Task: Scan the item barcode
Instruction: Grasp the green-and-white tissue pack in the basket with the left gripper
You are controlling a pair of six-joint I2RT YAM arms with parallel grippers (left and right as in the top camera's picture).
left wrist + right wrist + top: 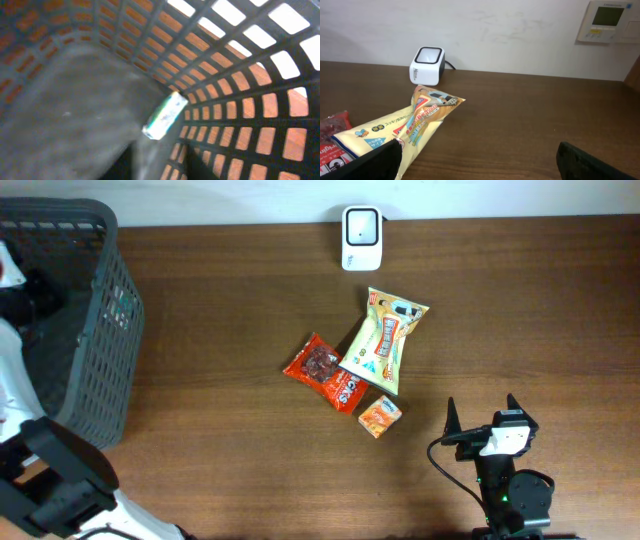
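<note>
One basket [95,225], three tabletop packs [383,340], one scanner [361,237]

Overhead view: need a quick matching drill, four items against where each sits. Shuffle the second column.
1 barcode scanner
2 grey basket
3 small orange packet
4 red snack bag

A far left of the view
B mid-view, overlapped by the yellow-green bag
C top centre of the view
D closest to the right gripper

Pairs: 1-C, 2-A, 3-D, 4-B

right gripper [482,414] jaws wide apart
</note>
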